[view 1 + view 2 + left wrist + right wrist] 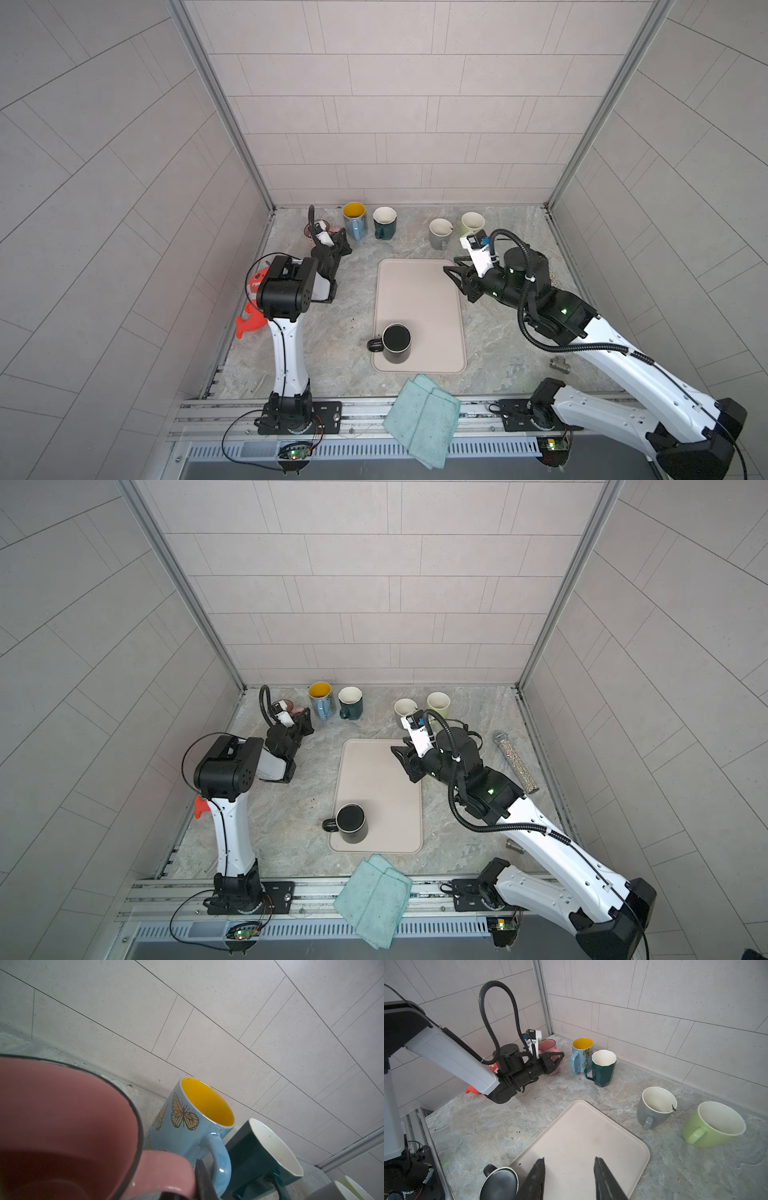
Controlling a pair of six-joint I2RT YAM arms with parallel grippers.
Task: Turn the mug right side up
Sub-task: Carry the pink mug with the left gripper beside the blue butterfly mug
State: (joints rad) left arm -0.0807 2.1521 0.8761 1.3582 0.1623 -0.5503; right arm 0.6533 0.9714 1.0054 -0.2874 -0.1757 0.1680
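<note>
A pink mug [62, 1115] stands mouth up at the back left of the counter. It also shows in the right wrist view [548, 1044]. My left gripper [338, 243] is shut on its handle [164, 1167], with one dark finger [202, 1180] against the handle. A black mug [397, 343] stands on the near left corner of the beige tray [415, 291]. Its top is a dark disc with a pale ring [499, 1184], and I cannot tell whether that is mouth or base. My right gripper [570, 1159] hangs open and empty over the tray's far right corner.
Along the back wall stand a blue butterfly mug [354, 218], a dark green mug [384, 224], a grey mug [439, 232] and a light green mug [471, 222], all mouth up. A teal cloth [424, 419] lies at the front edge. An orange toy [251, 324] lies far left.
</note>
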